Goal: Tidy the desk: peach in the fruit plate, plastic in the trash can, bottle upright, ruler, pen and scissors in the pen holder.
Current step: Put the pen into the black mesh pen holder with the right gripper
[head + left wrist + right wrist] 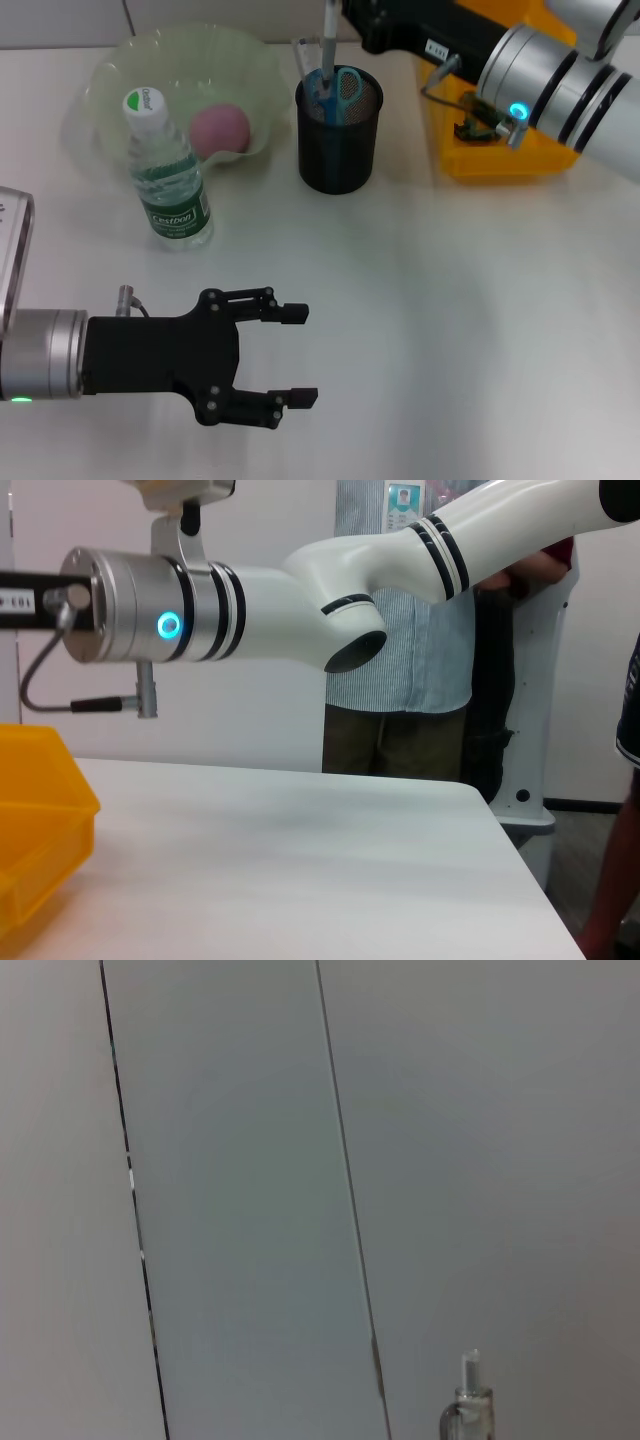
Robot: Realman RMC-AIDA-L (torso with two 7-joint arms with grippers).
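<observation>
Two hazards stand out. Right gripper (345, 12), at twelve o'clock over the pen holder (339, 128), reaches in from the back edge; its fingers are pinching the pen (328, 40). A crooked release could leave the pen leaning on the rim beside the scissors (346, 86), or a sideways pull could tip the holder toward the bottle (168, 172), standing upright at ten o'clock. The peach (220, 130) lies in the fruit plate (120, 70), just behind the bottle. Left gripper (296, 355) hovers at seven o'clock, fingers spread, holding nothing. The yellow trash can (500, 160) crowds the holder at two o'clock; the surface (450, 330) from three to six o'clock gives open room.
</observation>
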